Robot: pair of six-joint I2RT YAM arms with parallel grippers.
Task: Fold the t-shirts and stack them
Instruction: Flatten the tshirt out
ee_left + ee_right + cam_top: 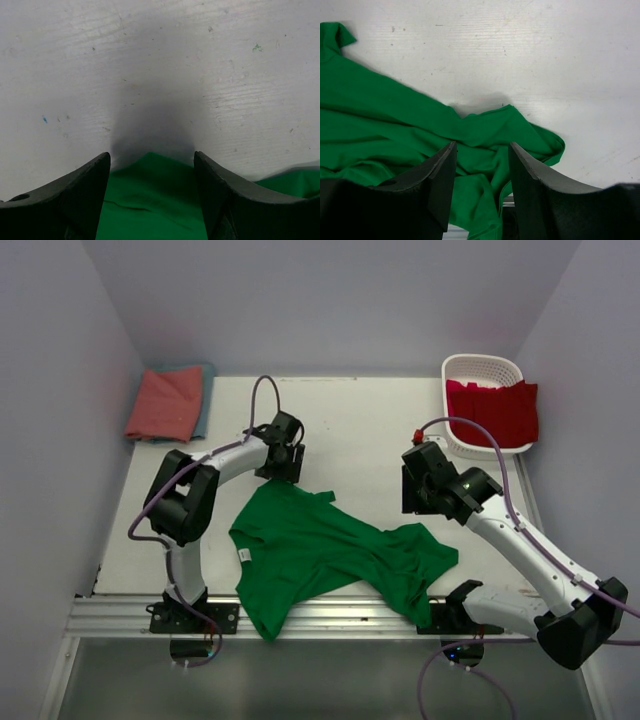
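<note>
The bright green t-shirt (320, 552) lies crumpled and unfolded at the table's front middle, its hem hanging over the front rail. My left gripper (285, 470) is open at the shirt's far edge; in the left wrist view (151, 162) a peak of green cloth (150, 200) lies between the spread jaws, ungripped. My right gripper (416, 500) is open and empty, hovering above the shirt's hem end, as the right wrist view (481, 150) shows. The salmon-pink shirt (165, 402) lies folded on the teal-blue one (208, 398) at the back left. The red shirt (492, 412) hangs in the basket.
The white lattice basket (482, 365) stands at the back right corner. Grey walls close in the left, back and right sides. A metal rail (330, 615) runs along the table's front edge. Bare white tabletop (355, 425) lies between the stack and the basket.
</note>
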